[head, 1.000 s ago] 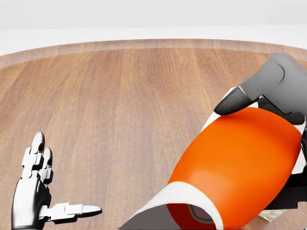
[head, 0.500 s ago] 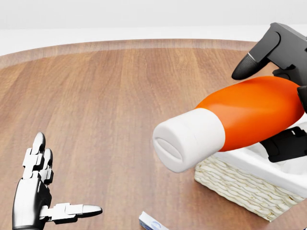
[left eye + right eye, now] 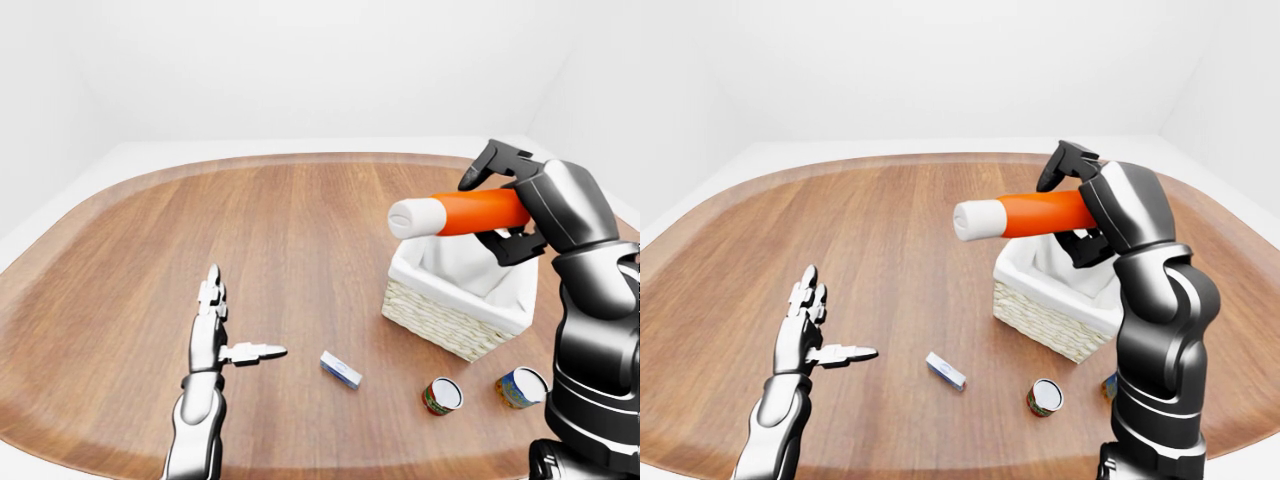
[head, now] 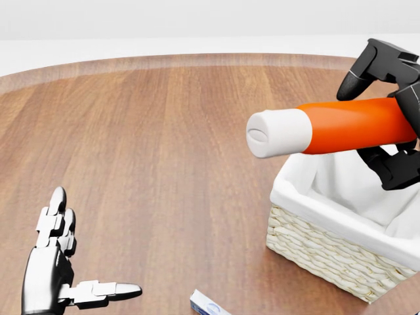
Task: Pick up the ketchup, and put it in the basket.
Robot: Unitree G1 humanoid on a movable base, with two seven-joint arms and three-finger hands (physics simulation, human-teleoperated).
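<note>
ketchup [image 4: 341, 128] lying sideways in the air, white cap pointing view-left, over the basket [image 3: 455, 320] | right robot hand [image 3: 515, 205] gripping it, fingers wrapping the orange body | left robot hand [image 3: 215, 325] hovering with fingers spread, holding nothing | basket sitting on the table [image 3: 200, 230]

Our right hand [image 4: 387, 111] is raised at the head view's right, fingers wrapped round the ketchup [image 4: 328, 130]. Our left hand [image 3: 213, 330] hovers low, fingers spread flat, thumb out.

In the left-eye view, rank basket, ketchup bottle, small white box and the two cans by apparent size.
1. basket
2. ketchup bottle
3. the two cans, alike, so unranked
4. small white box, though close to the cans
</note>
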